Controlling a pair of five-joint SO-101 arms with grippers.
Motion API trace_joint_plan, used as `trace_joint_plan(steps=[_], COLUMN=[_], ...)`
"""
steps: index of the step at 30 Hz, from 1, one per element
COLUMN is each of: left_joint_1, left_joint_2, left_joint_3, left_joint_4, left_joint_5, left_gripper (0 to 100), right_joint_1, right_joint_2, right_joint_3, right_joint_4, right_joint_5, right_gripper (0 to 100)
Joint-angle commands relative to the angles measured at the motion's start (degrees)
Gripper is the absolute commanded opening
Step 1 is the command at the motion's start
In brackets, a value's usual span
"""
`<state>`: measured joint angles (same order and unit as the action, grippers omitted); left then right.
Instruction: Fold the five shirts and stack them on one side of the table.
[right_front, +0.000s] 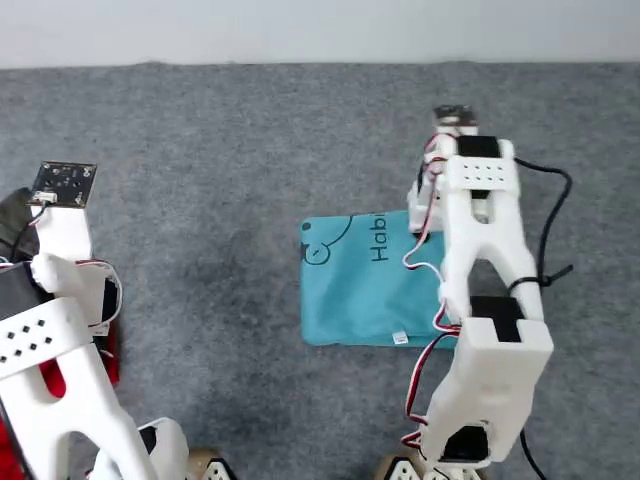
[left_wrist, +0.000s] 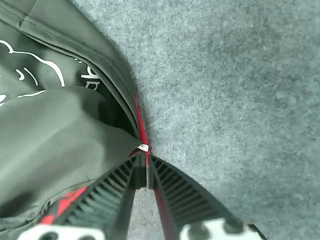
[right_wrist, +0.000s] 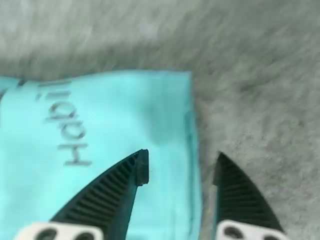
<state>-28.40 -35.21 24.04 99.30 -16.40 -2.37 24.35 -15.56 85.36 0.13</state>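
The folded teal cloth shirt (right_front: 365, 290) lies right of centre in the high view, its side hem between the wide-spread jaws of the right gripper (right_wrist: 180, 167) (the nearer arm), while the left gripper (left_wrist: 146, 162), far left, hovers shut and empty above a thin red fabric edge (left_wrist: 142, 132).

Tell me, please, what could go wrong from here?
The left gripper pinches only a thin edge of the red shirt under the dark shirt; pulling may slip or drag both. The right gripper, open, straddles an edge of the teal shirt; closing could catch just one layer and unfold it.
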Motion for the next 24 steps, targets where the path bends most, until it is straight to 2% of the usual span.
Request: trace_joint_plan(steps=[1, 7, 11, 14, 24], left_joint_1=[-0.1, -0.1, -0.1, -0.1, -0.1], left_joint_2=[-1.1, -1.1, -1.1, -1.1, -1.1], left_joint_3=[-0.1, -0.1, -0.1, -0.1, -0.1], left_joint_4=[1.1, 1.1, 1.1, 1.1, 1.1], left_joint_5=[-0.3, -0.3, -0.3, -0.3, -0.3], left_gripper=[1, 1, 1, 1, 1], right_joint_1=[-2.7, -4.3, -3.9, -3.9, -4.6], right_joint_2=[-4.1, -0.6, 3.5, 5.0, 12.6], right_joint_3=[-3.3, -2.1, -2.0, -2.0, -1.8], right_joint_4=[4.8, 5.1, 5.1, 5.0, 2.3], right_joint_5=[-3.3, -8.2, -11.1, -11.6, -11.6], right_gripper=[24.6, 25.2, 31.8, 34.2, 33.1])
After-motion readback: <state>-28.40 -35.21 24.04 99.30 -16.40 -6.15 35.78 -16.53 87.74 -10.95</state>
